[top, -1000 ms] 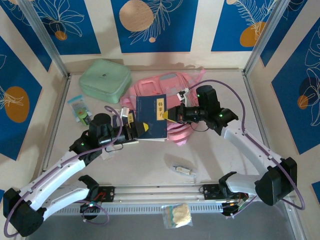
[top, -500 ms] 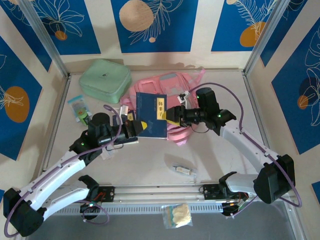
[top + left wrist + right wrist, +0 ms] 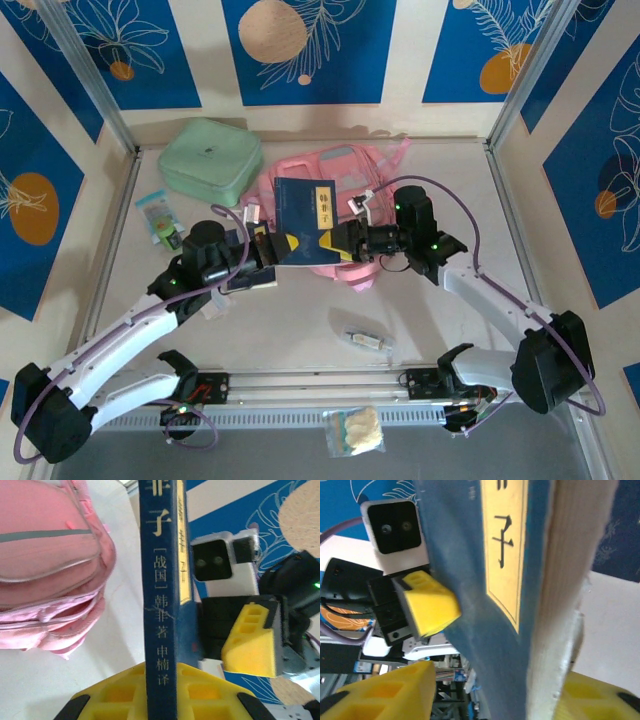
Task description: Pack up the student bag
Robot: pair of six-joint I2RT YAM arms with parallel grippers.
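A blue book [image 3: 303, 218] with a yellow title label hangs tilted over the table between both arms, just in front of the pink student bag [image 3: 340, 165]. My left gripper [image 3: 268, 247] is shut on the book's lower left end. In the left wrist view its spine [image 3: 160, 605] runs up from between the yellow jaws of my left gripper [image 3: 160, 685], with the bag [image 3: 50, 555] to the left. My right gripper [image 3: 346, 240] is at the book's right edge. In the right wrist view my right gripper [image 3: 492, 700] straddles the book [image 3: 485, 630], and a gap shows beside the left finger [image 3: 385, 695].
A mint-green zip case [image 3: 210, 160] lies at the back left, with a small packet [image 3: 158, 215] in front of it. A small clear item [image 3: 365, 341] lies on the table near the front. Another packet [image 3: 355, 430] rests on the front rail.
My left gripper has closed on the book. My right gripper, shut a second ago, has opened and now narrows again. The book has tipped up and shifted slightly back toward the bag.
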